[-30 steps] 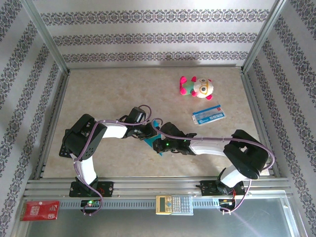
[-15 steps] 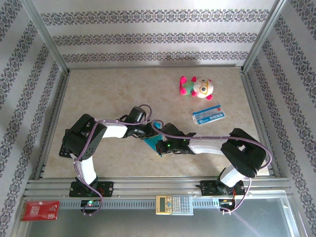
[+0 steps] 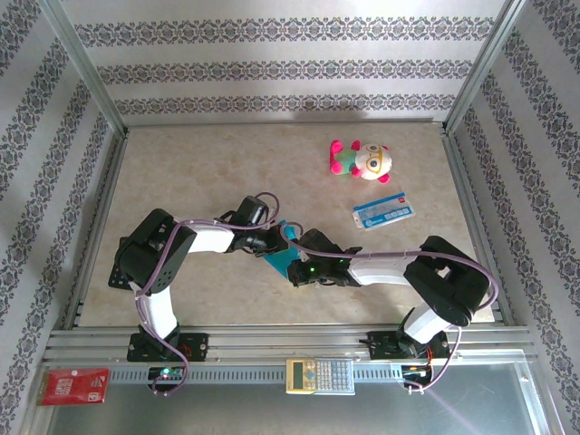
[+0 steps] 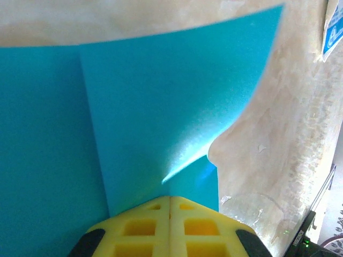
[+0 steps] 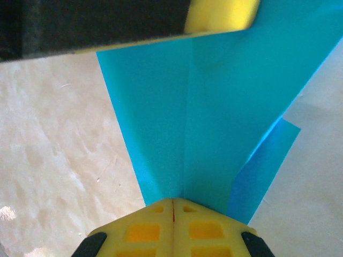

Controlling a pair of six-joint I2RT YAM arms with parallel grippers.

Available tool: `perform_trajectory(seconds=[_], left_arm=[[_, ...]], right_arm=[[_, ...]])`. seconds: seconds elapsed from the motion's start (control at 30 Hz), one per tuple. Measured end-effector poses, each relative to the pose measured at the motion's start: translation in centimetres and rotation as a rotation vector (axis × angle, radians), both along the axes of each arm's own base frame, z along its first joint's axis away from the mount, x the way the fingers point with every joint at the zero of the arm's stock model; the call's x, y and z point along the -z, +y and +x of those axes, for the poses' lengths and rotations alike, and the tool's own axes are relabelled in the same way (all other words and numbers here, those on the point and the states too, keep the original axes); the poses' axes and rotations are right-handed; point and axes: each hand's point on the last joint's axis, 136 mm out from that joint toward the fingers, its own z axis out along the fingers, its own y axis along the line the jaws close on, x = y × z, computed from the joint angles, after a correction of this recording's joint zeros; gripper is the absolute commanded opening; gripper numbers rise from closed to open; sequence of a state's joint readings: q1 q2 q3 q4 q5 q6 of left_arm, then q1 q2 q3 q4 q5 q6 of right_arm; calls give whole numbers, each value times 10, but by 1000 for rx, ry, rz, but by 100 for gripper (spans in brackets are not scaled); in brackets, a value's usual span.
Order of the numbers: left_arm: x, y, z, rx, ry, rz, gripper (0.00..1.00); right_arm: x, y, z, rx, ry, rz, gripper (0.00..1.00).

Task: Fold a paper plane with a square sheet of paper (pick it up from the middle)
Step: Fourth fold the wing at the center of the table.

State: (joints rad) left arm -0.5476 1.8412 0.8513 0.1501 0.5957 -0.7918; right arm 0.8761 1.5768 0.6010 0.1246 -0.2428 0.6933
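1. A thin teal-blue paper sheet [image 3: 279,259], part-folded along a lengthwise crease, is held between the two arms near the middle of the table, towards its near edge.
2. The left gripper [image 4: 170,199] is pinched flat on one end of the sheet. The right gripper [image 5: 173,202] is shut and pressed down on the paper, sliding along the crease.
3. The step in hand is judged to be a fold along that crease. It is best done with the left gripper holding the paper still while the right one slides along the crease, and the edges matched before pressing. A twist between the wrists is likely to skew or tear it.
4. The beige marbled table [image 3: 199,172] is framed by aluminium rails and patterned wallpaper walls. A pink-and-white plush toy [image 3: 361,159] and a white-and-blue printed card [image 3: 382,211] lie towards the far right corner, well apart from the paper.
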Motion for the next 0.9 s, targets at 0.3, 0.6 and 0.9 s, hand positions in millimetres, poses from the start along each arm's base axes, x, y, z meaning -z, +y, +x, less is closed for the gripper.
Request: perform_trajectory(seconds=[0.3, 0.6, 0.9], left_arm=[[1, 0, -2, 8, 7, 4, 0], [0, 1, 0, 9, 2, 10, 0], [0, 1, 0, 9, 2, 10, 0]], right_arm=[[0, -5, -23, 4, 8, 7, 0], [-3, -18, -49, -16, 62, 5, 0], [-42, -10, -14, 45, 24, 122, 0]])
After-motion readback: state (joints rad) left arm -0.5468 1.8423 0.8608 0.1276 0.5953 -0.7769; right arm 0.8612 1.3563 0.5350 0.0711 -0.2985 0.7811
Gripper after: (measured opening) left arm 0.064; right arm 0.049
